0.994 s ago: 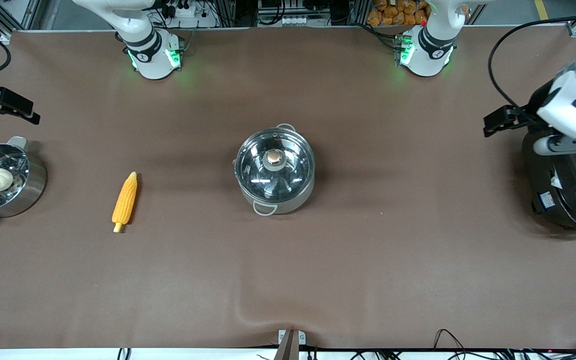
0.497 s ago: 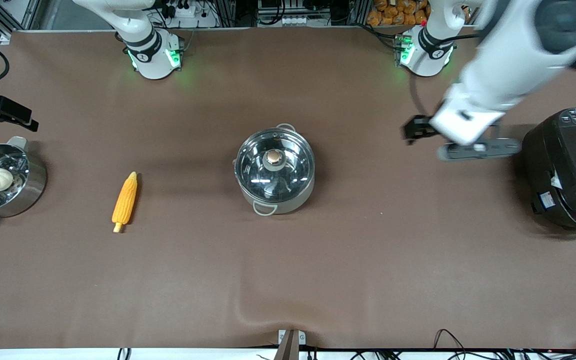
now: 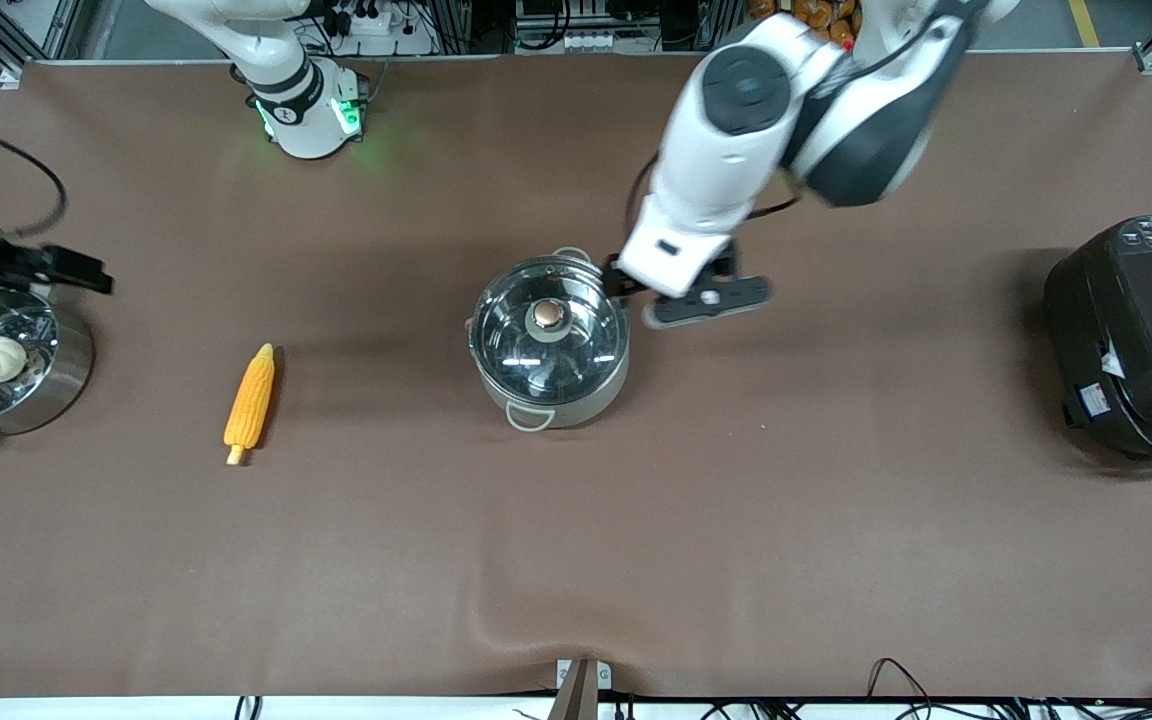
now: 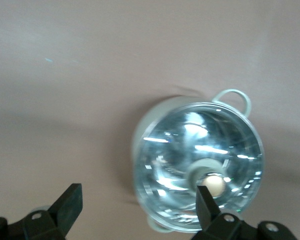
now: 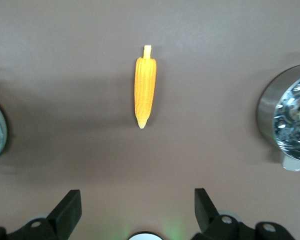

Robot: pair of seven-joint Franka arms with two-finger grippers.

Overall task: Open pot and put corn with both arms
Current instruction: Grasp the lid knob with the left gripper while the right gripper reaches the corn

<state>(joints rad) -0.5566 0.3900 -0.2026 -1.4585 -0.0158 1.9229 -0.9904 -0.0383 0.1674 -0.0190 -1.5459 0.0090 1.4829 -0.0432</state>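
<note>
Front view, table seen from above: pot (image 3: 550, 343) at mid-table, glass lid (image 3: 548, 330) seated, knob (image 3: 547, 316) at lid centre. Corn (image 3: 250, 402) flat on the cloth, well apart from the pot toward the right arm's end, long axis running nearer-to-farther from the front camera, pale stub at the nearer end, tapered tip at the farther end. Steamer (image 3: 6, 362) with bun at the table edge, farther still toward that end; black cooker (image 3: 1131, 340) at the left arm's end.

Left gripper (image 3: 626, 285) over the pot's rim on the side toward the left arm's base, fingers spread wide, nothing held. Left wrist view: knob (image 4: 214, 186) just beside one spread finger (image 4: 206, 202), off the midline between the two, hence not yet centred for a pinch.

Right gripper (image 3: 71, 268) over the cloth beside the steamer's rim, fingers spread, empty. Right wrist view: corn (image 5: 144, 91) ahead of the gripper, roughly on its midline, long axis pointing along the approach, tapered tip toward the fingers (image 5: 69, 207).

Judged assignment: left arm nearer the lid, right arm nearer the corn.
</note>
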